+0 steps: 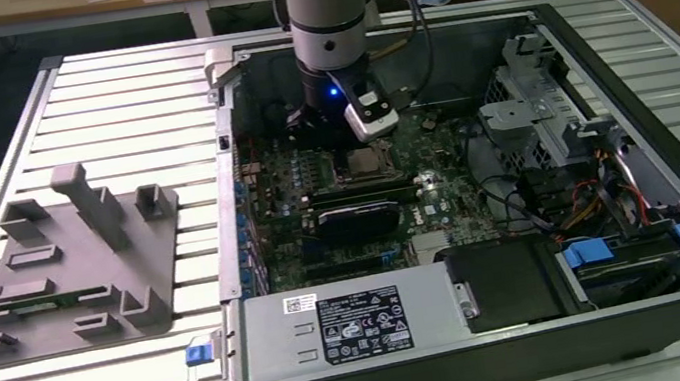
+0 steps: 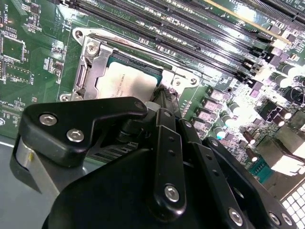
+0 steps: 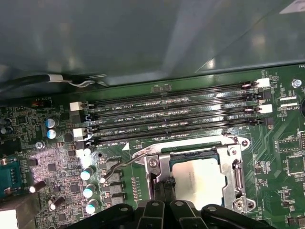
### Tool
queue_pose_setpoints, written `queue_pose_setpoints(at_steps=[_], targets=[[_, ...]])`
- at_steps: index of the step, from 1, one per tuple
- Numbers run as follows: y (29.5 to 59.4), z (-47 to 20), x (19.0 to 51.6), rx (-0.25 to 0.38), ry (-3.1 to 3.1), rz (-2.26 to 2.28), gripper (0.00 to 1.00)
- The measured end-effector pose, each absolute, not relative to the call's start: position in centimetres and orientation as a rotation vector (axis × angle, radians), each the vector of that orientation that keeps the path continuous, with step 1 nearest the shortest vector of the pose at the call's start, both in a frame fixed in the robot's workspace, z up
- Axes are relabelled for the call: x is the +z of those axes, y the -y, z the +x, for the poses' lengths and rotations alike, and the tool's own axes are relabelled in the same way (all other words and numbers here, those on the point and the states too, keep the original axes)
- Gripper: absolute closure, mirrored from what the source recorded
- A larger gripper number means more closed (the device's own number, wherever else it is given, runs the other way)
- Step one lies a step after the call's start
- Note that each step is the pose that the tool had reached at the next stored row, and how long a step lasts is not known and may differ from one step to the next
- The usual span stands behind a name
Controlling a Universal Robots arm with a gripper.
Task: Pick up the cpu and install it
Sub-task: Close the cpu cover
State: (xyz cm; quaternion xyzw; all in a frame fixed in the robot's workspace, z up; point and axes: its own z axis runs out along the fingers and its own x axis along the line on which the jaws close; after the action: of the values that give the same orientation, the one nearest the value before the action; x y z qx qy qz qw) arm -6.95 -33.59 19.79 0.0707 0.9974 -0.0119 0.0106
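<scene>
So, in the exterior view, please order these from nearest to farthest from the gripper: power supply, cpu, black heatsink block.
1. cpu, upper middle of the case.
2. black heatsink block, just lower in the view.
3. power supply, at the case's lower edge.

Exterior view: case (image 1: 476,377) open overhead; gripper (image 1: 336,141) occupies the drop to the socket (image 1: 370,159). Around the socket: case wall (image 1: 228,136) 9 o'clock, black block (image 1: 355,218) 6 o'clock, drive cage (image 1: 541,105) 3 o'clock.
</scene>
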Motion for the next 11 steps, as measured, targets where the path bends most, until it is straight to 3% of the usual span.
queue_pose_setpoints(at_steps=[11], targets=[[33.58, -7.40, 19.76, -0.036, -3.112, 0.221, 0.89]])
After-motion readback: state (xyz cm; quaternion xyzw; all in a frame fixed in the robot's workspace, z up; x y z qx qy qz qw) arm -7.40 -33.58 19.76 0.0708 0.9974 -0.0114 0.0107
